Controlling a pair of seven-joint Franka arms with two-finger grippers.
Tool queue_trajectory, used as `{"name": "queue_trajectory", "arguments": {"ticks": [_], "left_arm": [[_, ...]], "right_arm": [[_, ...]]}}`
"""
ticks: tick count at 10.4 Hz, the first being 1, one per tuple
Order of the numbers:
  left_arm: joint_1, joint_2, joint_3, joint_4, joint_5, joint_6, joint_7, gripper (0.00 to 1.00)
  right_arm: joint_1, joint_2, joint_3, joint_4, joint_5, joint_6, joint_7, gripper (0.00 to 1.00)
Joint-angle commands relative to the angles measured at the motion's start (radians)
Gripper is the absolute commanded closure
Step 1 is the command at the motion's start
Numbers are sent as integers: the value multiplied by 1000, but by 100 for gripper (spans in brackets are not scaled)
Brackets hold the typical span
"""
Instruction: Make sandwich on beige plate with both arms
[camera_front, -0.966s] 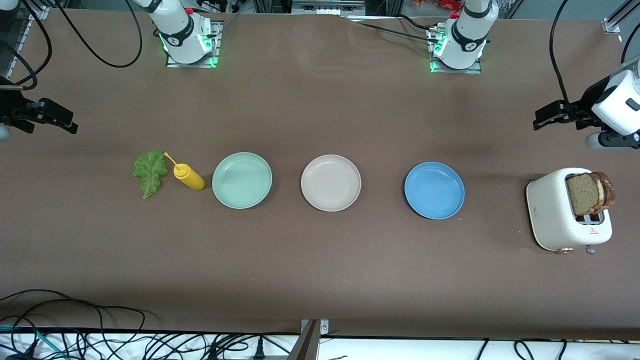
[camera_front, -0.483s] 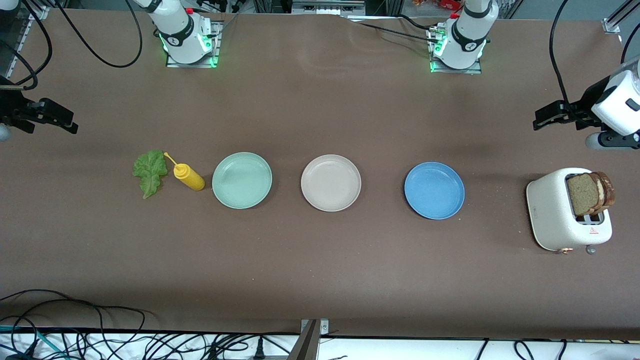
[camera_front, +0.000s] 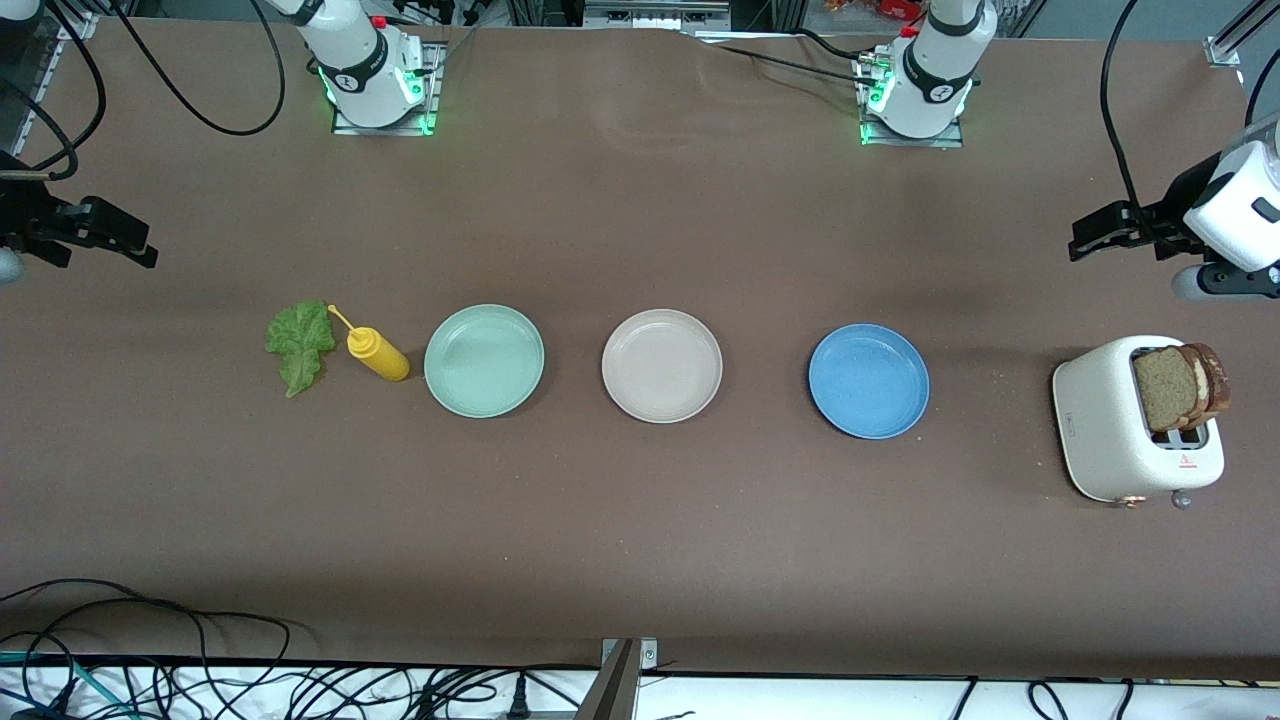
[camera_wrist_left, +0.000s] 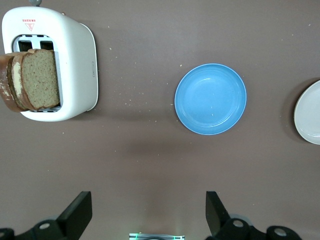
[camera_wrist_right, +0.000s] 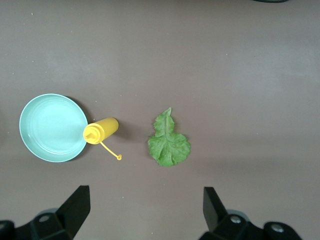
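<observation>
Since nothing is held yet, our main risks lie in the first grasps. Both bread slices (camera_front: 1180, 388) stand close together in the toaster (camera_front: 1110, 425), so our left gripper (camera_wrist_left: 145, 212) could pinch both at once, or tip the light toaster when it pulls upward. We also risk setting food on the wrong dish: the beige plate (camera_front: 662, 365) sits between the mint plate (camera_front: 484, 360) and the blue plate (camera_front: 868, 380), and all three share one shape. Our right gripper (camera_wrist_right: 142, 210) could nudge the yellow bottle (camera_front: 377, 354), which lies just beside the lettuce (camera_front: 300, 345), and the thin leaf may slip flat under closing fingers.

Both sets of jaws are spread wide and empty, up in the air. In the left wrist view, the toaster and bread lie ahead of our jaws and off to one side, the blue plate almost straight ahead. In the right wrist view, the lettuce lies straight ahead between our fingers' lines, well apart from them. The beige plate lies well away from both grippers, roughly midway between them.
</observation>
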Motion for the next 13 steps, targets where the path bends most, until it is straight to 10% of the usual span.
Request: {"name": "queue_trajectory", "arguments": {"ticks": [1, 13], "left_arm": [[4, 21, -5, 29, 27, -3, 21, 0], [4, 22, -9, 29, 27, 18, 16, 0]], "right_arm": [[11, 6, 4, 17, 6, -9, -2, 0], [39, 9, 13, 17, -14, 2, 1, 0]]}}
